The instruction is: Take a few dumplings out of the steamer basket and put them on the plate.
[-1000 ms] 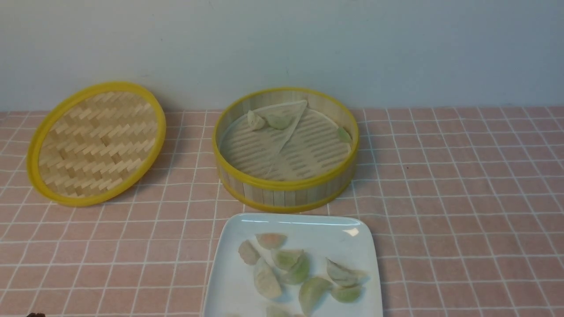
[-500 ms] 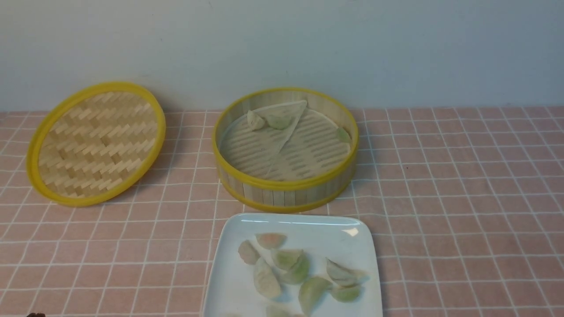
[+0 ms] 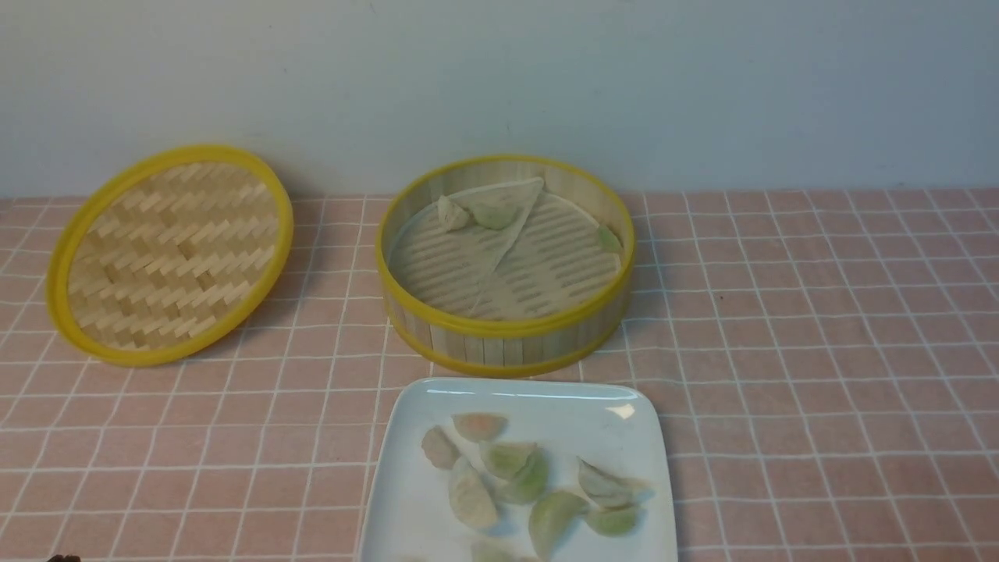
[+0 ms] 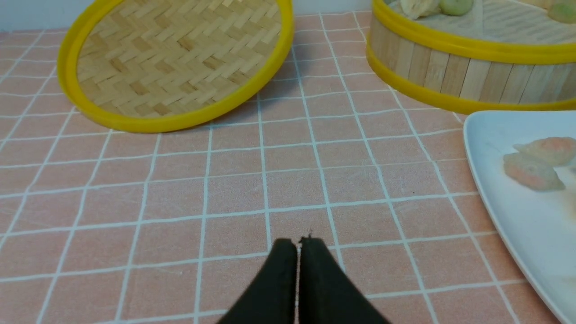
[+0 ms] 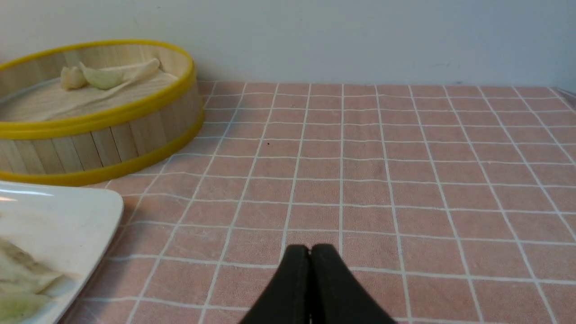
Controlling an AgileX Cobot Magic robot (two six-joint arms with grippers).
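While pale green dumplings (image 3: 531, 484) lie on the white plate (image 3: 624, 437), the left gripper (image 4: 298, 245) and right gripper (image 5: 309, 251) sit pinched closed and empty, apart from it.

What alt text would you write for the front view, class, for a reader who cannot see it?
A glossy white rounded-square plate holds a cluster of pale green dumplings on a pink tiled tablecloth. Behind it stands a round bamboo steamer basket holding three dumplings; a woven yellow-rimmed lid lies left of it.
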